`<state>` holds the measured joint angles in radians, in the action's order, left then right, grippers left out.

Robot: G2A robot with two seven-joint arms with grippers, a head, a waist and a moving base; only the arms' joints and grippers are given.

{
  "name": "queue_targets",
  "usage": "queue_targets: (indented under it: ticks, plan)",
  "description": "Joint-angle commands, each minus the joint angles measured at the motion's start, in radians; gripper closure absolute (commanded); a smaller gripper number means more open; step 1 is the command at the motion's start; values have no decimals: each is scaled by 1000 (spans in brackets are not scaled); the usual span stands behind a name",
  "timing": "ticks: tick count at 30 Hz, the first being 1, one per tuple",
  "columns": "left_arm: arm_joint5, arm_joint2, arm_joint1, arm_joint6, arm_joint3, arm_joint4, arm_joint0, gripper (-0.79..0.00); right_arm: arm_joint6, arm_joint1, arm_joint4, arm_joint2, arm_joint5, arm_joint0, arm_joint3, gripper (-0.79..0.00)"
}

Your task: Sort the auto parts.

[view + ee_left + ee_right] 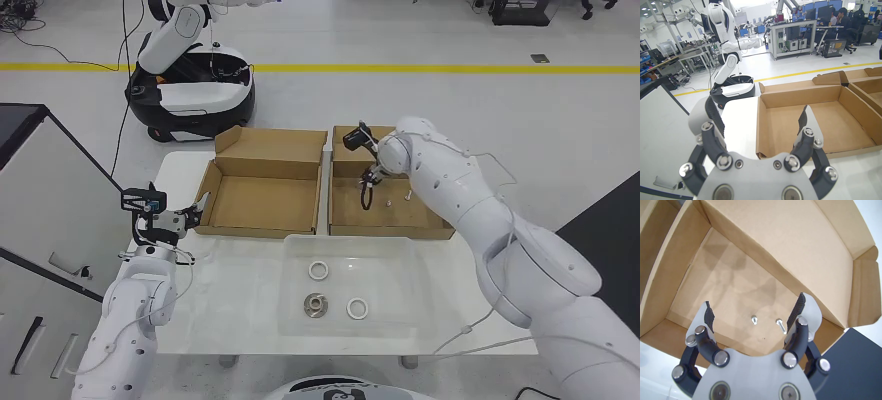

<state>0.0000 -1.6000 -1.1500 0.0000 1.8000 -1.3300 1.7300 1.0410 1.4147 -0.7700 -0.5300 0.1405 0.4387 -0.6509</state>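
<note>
Two white rings (319,270) (357,308) and a grey metal hub (315,303) lie in the clear plastic bin (400,325) at the table's front. Two silver bolts (754,320) (781,325) rest on the floor of the right cardboard box (440,230). My right gripper (755,308) hangs open over that box with nothing between its fingers; from above the right gripper (367,190) is over the box's left part. My left gripper (761,117) is open and holds nothing, at the left end of the left cardboard box (829,121), whose floor is bare. From above the left gripper (192,214) is near the table's left edge.
The two cardboard boxes stand side by side at the back of the white table (230,300), flaps raised. Another white robot on a black base (190,95) stands on the floor behind the table. A grey panel (40,200) lies left of the table.
</note>
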Motion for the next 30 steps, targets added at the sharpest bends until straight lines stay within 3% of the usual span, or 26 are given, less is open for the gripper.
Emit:
queue_targets:
  ticks: [1,8,16,24,30]
  plan:
    - [0,0,0,0,0,0,0,-785,-18,-21,-16,-24,-13,20,-35,-785]
    - [0,0,0,0,0,0,0,-785,-70,-117,-57,-162,-36,132,-267,-785]
    - [0,0,0,0,0,0,0,-785,-2,-224,-125,-376,-72,336,-672,-785]
    - [0,0,0,0,0,0,0,-785,24,-276,-76,-550,-8,500,-945,-785]
    - [0,0,0,0,0,0,0,-785,47,-297,109,-679,26,595,-1061,-785]
